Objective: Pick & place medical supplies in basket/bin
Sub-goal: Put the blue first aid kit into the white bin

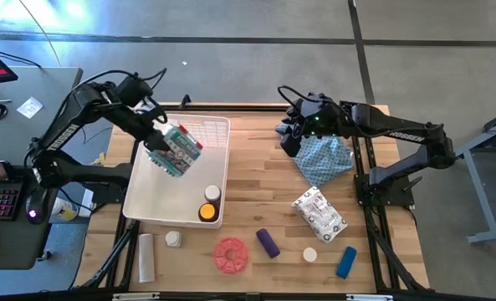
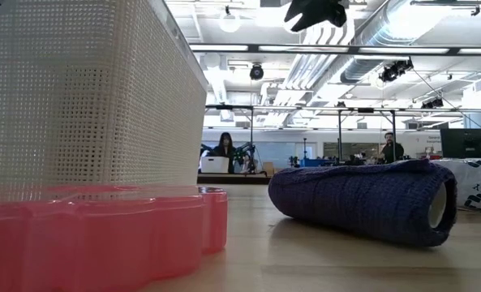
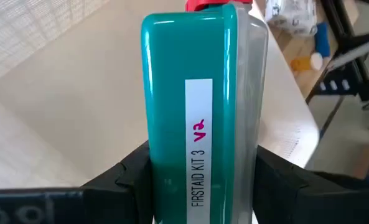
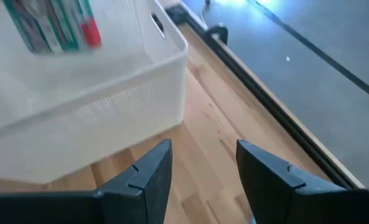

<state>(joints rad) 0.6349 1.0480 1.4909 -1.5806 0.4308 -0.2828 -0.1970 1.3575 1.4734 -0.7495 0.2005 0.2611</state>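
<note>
My left gripper (image 1: 157, 149) is shut on a teal first-aid kit box (image 1: 179, 149) with a clear lid and a red clasp, and holds it over the white bin (image 1: 144, 201). An amber yellow-capped bottle (image 1: 207, 212) and a white-capped jar (image 1: 212, 194) stand in the bin's near right corner. My right gripper (image 4: 200, 171) is open with nothing between its fingers, above the table's far side beside the blue patterned cloth (image 1: 324, 159). On the table lie a white printed packet (image 1: 319, 213), a purple cylinder (image 1: 268, 242), a blue cylinder (image 1: 345, 262) and a red disc (image 1: 230, 255). My left gripper pinches the box at one end between its two fingers (image 3: 125, 183), one on the teal back (image 3: 148, 168), the other on the clear lid (image 3: 260, 155). The fingers slant down from the table's left. The box sticks out past them, tilted, clear of the bin.
A white jar (image 1: 173, 239) and a white tube (image 1: 145, 257) lie near the bin's near edge, and a small white-capped item (image 1: 309, 254) lies between the purple and blue cylinders. In the low view the bin's lattice wall (image 2: 94, 89) rises behind the red disc (image 2: 94, 235).
</note>
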